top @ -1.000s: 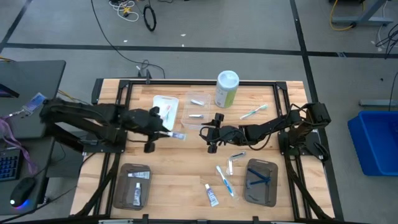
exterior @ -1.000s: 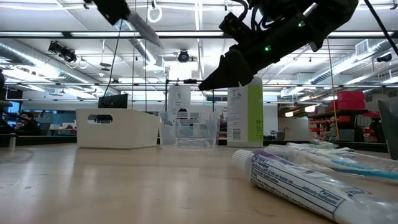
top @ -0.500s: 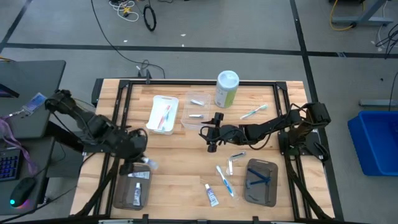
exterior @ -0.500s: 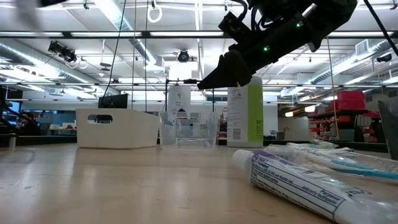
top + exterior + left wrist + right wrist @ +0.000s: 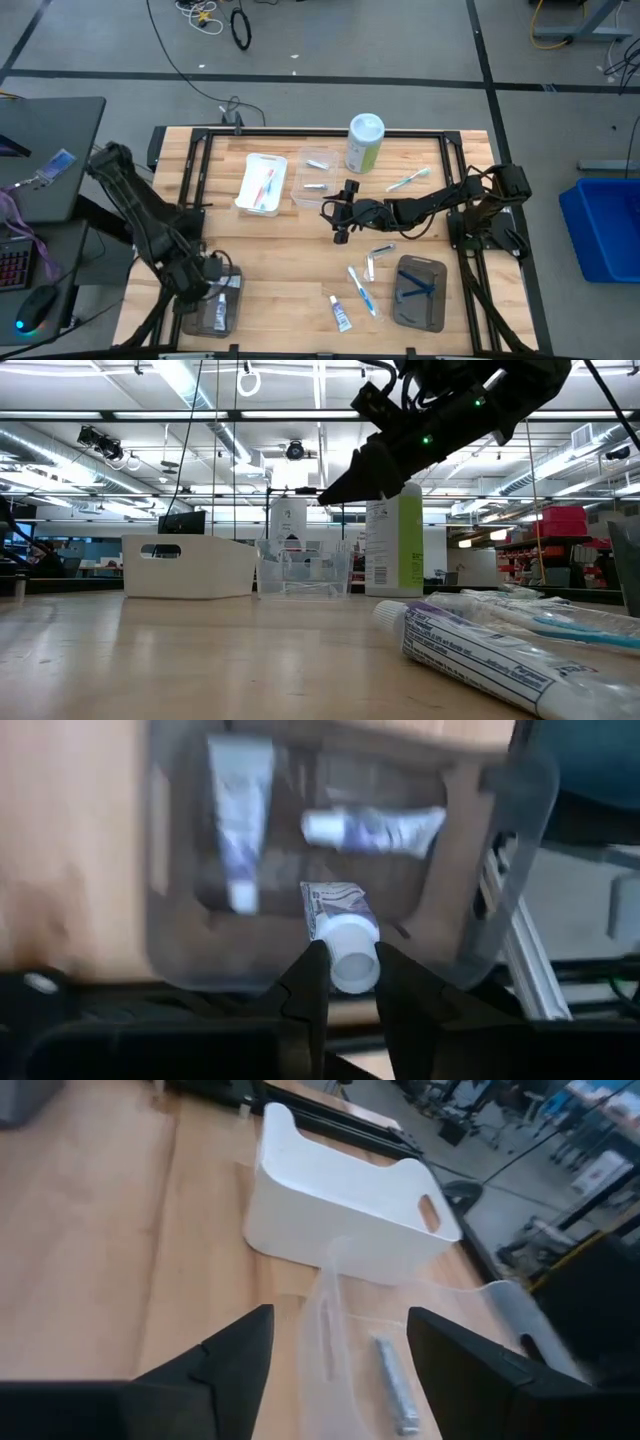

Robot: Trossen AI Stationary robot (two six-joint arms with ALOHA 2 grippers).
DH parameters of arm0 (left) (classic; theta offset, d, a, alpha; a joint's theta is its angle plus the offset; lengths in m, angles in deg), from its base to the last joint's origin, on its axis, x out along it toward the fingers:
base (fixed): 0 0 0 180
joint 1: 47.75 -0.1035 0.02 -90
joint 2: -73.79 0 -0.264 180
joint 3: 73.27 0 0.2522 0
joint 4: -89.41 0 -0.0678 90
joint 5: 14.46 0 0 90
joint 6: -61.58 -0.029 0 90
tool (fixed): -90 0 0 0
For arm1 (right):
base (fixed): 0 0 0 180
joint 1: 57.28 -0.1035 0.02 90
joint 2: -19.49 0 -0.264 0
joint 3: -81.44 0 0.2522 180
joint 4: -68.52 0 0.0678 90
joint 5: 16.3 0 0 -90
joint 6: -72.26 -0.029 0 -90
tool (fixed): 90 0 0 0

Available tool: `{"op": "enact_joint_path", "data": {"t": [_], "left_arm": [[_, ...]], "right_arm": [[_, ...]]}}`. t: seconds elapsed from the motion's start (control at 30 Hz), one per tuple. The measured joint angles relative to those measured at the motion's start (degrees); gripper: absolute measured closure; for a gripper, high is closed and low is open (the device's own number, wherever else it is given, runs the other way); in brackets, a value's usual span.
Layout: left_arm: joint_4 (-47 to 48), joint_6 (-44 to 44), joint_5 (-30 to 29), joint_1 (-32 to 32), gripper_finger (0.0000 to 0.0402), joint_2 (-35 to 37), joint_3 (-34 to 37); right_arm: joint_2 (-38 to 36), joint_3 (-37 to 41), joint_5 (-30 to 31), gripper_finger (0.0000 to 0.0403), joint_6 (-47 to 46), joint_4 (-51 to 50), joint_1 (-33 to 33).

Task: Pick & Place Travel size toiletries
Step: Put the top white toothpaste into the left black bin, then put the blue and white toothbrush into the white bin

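- Wooden tabletop (image 5: pixel 290 250) inside a black frame, on a grey workshop floor with cables; trays sit toward its corners.
- Over the grey tray (image 5: pixel 215 300) at the left front corner hangs the left gripper (image 5: pixel 343 982), its fingers clamped on a small white tube (image 5: pixel 340 930) at the cap end.
- That tube points away from the fingers, straight over the tray's open floor, where two similar tubes (image 5: pixel 238 815) already lie flat. To my eye the drop spot is directly beneath, so release looks like the next step.
- The right gripper (image 5: pixel 342 212) waits mid-table with its fingers (image 5: pixel 225 1360) spread apart, just beside the clear tray (image 5: pixel 400 1350) and near the white tray (image 5: pixel 350 1200).
- Loose toiletries (image 5: pixel 355 285) lie on the right front of the table, nearer the right arm.
- From above, the left gripper largely covers the held tube. How high the tube hangs over the tray I cannot judge.
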Motion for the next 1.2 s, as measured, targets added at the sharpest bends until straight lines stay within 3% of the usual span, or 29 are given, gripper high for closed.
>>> {"op": "enact_joint_path", "data": {"t": [0.17,0.6,0.8,0.93,1.13,1.2], "left_arm": [[-5.19,4.71,5.82,0.31,0.0306,-3.94,2.54],[-10.68,5.01,5.69,0.18,0.0250,-10.72,2.49],[-11.49,-7.91,1.32,-2.23,0.0243,-10.61,0.87],[-12.13,-18.91,-4.82,-4.81,0.0249,-10.57,-2.39],[-16.28,-32.73,-26.31,-8.20,0.0255,-10.55,-6.40],[-19.07,-34.24,-30.11,-10.19,0.0251,-10.55,-6.40]], "right_arm": [[0.00,0.00,-2.71,0.0170,-2.63,0.01,-0.07],[0.00,0.02,-3.23,0.0184,-6.96,0.71,-3.63],[0.00,0.02,-3.26,0.0181,-6.99,4.61,-5.36],[0.00,0.02,-3.24,0.0176,-8.07,5.90,-5.70],[0.00,-0.03,-3.26,0.0175,-9.98,5.92,-5.70],[0.00,-0.65,-3.21,0.0178,-9.33,5.71,-5.95]]}}
